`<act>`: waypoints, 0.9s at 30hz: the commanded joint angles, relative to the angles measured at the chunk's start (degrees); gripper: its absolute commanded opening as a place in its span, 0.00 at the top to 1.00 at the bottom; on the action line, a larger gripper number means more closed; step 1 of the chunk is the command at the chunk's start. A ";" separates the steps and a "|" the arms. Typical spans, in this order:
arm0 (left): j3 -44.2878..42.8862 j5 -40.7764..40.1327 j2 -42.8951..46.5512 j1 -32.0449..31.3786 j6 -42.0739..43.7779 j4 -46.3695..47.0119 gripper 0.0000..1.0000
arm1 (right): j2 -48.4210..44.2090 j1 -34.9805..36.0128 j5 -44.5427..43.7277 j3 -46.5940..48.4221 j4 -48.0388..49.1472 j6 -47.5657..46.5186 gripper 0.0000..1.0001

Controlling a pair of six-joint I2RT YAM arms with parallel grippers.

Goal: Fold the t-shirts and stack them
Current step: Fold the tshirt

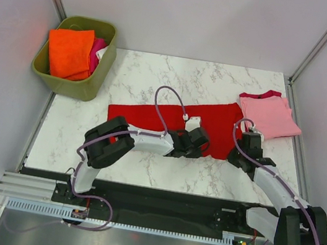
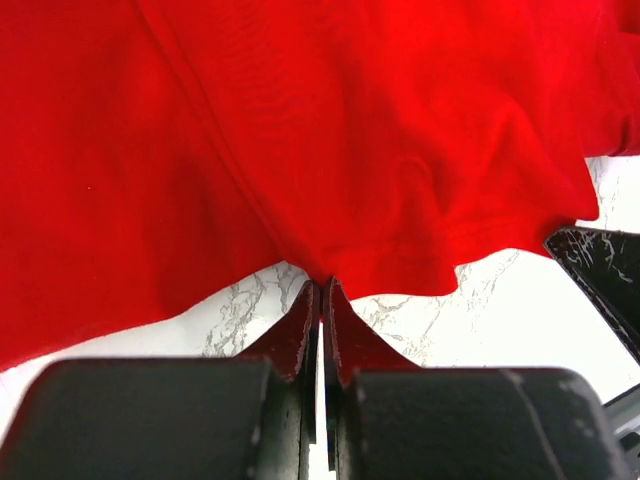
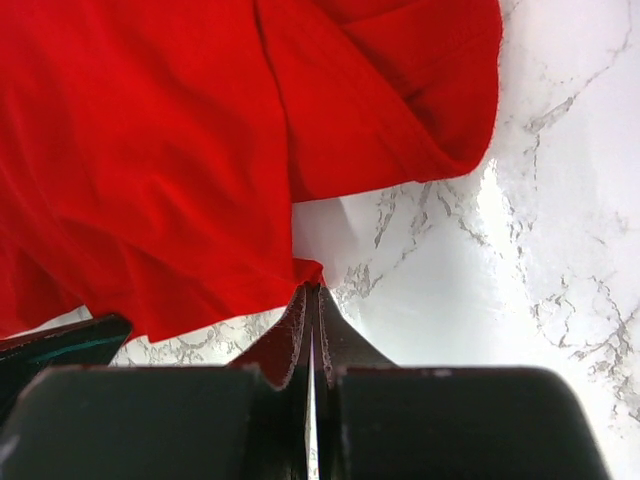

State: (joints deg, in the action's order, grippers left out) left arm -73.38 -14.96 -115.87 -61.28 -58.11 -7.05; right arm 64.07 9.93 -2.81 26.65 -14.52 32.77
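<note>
Left gripper point(image 2: 322, 287): you have its fingers pressed flat together, no gap showing, and the near hem of the red t-shirt point(image 1: 151, 118) meets their tips, so it is pinching cloth.
Right gripper point(image 3: 312, 288): the fingers are closed tight the same way, with a small corner of the red hem caught at the tips.
Gripper spacing: your two grippers sit side by side along the shirt's near edge, toward its right end. Each wrist camera catches a dark finger of the other at the edge of its view.
Red t-shirt position: it lies spread across the middle of the marble table point(image 1: 143, 166), long side running left to right. The cloth is rumpled into soft folds near both grips.
Red t-shirt right end: one lobe of fabric curls over onto itself just beyond your right gripper.
Pink t-shirt point(image 1: 269, 115): it is folded flat at the far right corner of the table, dark pink trim on its far edge, just beside the red shirt's right end. They touch.
Green tub point(image 1: 90, 88): it stands at the far left corner, apart from the red shirt, holding an orange cloth point(image 1: 70, 51) and a magenta cloth point(image 1: 98, 48).
</note>
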 commanded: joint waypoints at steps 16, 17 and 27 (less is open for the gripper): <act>3.77 6.43 8.29 3.62 -0.25 -1.30 0.98 | 3.25 -4.31 13.79 9.20 -4.64 1.50 0.98; 3.78 6.61 8.64 3.71 -0.17 -1.21 0.98 | 3.60 -4.57 14.40 9.38 -4.72 1.68 0.98; 4.57 14.70 8.82 7.66 -1.04 2.30 0.98 | 6.06 -8.44 21.70 12.72 -6.66 3.52 0.96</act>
State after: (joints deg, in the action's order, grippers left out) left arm -68.86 -3.11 -109.60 -54.43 -58.11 -7.75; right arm 69.69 2.52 15.07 36.51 -20.62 35.14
